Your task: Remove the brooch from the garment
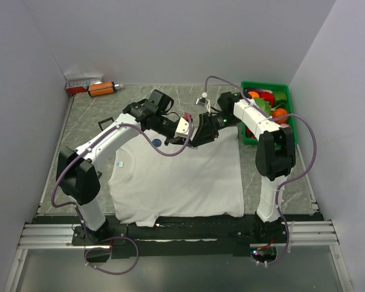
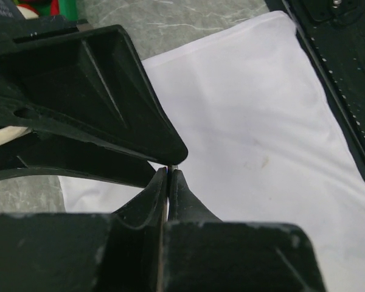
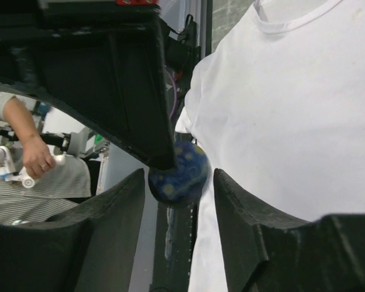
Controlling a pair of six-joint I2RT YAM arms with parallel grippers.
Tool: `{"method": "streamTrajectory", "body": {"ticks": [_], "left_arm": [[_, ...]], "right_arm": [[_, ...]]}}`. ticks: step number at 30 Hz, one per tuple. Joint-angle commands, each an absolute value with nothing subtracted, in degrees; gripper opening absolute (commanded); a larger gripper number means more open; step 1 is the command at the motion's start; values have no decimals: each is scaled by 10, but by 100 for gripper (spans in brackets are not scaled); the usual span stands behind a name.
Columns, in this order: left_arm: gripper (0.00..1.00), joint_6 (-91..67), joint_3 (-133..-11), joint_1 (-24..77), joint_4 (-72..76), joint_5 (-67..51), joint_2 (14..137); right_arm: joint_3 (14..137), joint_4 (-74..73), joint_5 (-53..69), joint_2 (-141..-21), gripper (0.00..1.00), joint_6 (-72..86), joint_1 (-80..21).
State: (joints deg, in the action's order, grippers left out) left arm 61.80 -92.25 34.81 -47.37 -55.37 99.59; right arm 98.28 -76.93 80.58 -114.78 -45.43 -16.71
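left gripper (image 2: 169, 173): pressed together, on what unclear | right gripper (image 3: 179, 176): spread, starry blue brooch (image 3: 177, 165) between fingers | next: right gripper draws away, leaves brooch with left

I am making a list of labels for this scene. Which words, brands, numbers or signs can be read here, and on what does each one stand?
No text can be read in any view.
Neck label on the shirt: too small to read.
Box in the far left corner: print too blurred to read.
Brooch: blue and yellow pattern, no words.
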Motion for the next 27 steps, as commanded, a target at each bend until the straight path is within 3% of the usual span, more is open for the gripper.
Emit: {"method": "streamTrajectory", "body": {"ticks": [1, 4, 11, 18, 27], "left_arm": [[1, 565, -904, 349, -396, -538, 973], [1, 570, -875, 347, -392, -498, 950], [1, 508, -815, 302, -390, -461, 904], [1, 483, -733, 280, -388, -358, 826], [1, 469, -694, 265, -390, -216, 786]], "right_arm": [[1042, -897, 812, -1145, 67, -451, -156], [1068, -899, 796, -1145, 73, -447, -129], [1083, -888, 775, -1154, 75, -450, -79], [1054, -839, 760, -1136, 92, -419, -79], [1013, -657, 586, -1070, 100, -285, -83]]}}
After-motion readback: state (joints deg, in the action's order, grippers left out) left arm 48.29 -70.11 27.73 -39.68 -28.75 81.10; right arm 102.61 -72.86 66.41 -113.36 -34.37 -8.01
